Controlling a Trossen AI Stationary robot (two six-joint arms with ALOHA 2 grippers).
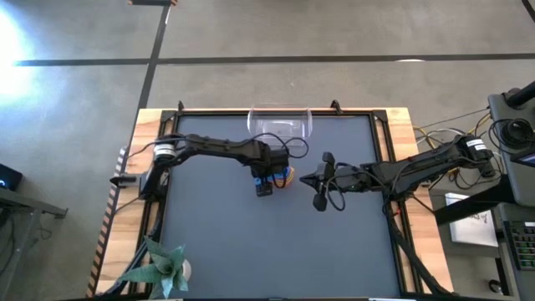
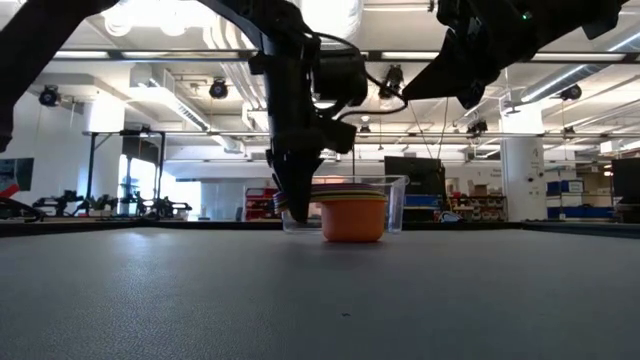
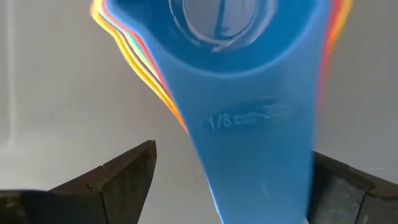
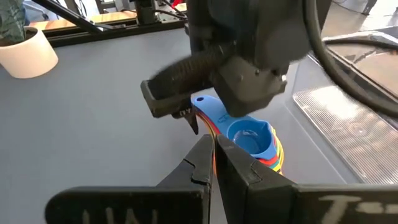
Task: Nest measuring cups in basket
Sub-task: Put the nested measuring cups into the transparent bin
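The measuring cups (image 1: 287, 176) sit nested in one stack on the table's middle, orange outermost (image 2: 352, 217) and blue innermost (image 3: 249, 68). Their handles fan out toward my left gripper (image 1: 266, 186). That gripper is open and points down at the table (image 2: 293, 207), one finger on either side of the blue handle (image 3: 261, 155). My right gripper (image 1: 306, 178) is shut (image 4: 214, 152) and hovers just right of the stack, lifted above the table. The clear basket (image 1: 280, 124) stands on its base at the table's far edge, behind the stack (image 2: 396, 200). My left gripper comes from above with its fingers across the stacked handles. One finger (image 3: 339, 186) lies right against the edge of the blue handle (image 3: 298, 180), but I cannot tell whether it touches. The other finger (image 3: 124, 174) stands clear of the handle. The cups rest on the table.
A potted green plant (image 1: 163, 267) stands at the table's near left corner, its white pot (image 4: 25, 50) showing in the right wrist view. Wooden borders and cables run along the left and right edges. Bare dark mat lies toward the near edge.
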